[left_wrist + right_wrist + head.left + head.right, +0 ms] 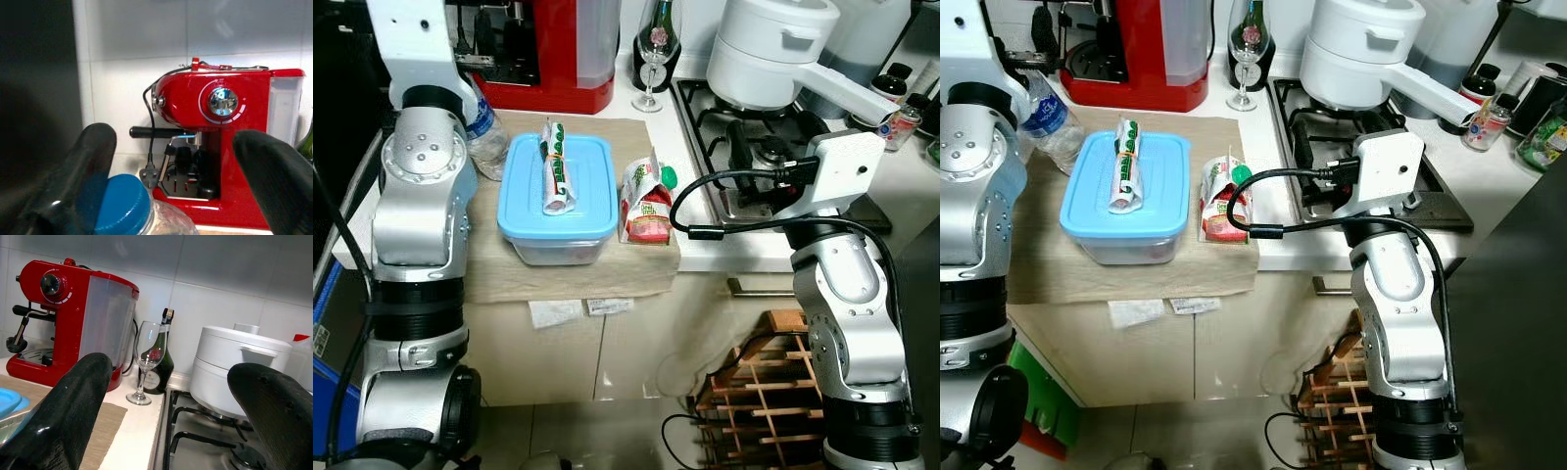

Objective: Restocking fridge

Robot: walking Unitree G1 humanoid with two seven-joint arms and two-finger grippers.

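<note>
Where the white counter (651, 117) meets the tiled wall, a gas hob (1351, 147) carries a white pot (1356, 49). Beside the hob lies a beige mat (1058, 259) with a blue-lidded container (1126, 191), a carton (1222, 201) and a water bottle (1050, 122). Behind the mat stands a red coffee machine (1141, 54). The left gripper (171, 166) is spread above the bottle cap; the right gripper (171, 406) is spread near the hob.

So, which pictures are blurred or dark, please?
Left wrist view: the blue bottle cap and black pincer fingers are soft, and one side is in deep shadow. Right wrist view: the near fingers are blurred, the wine glass sharp. Both eye views are evenly lit.
</note>
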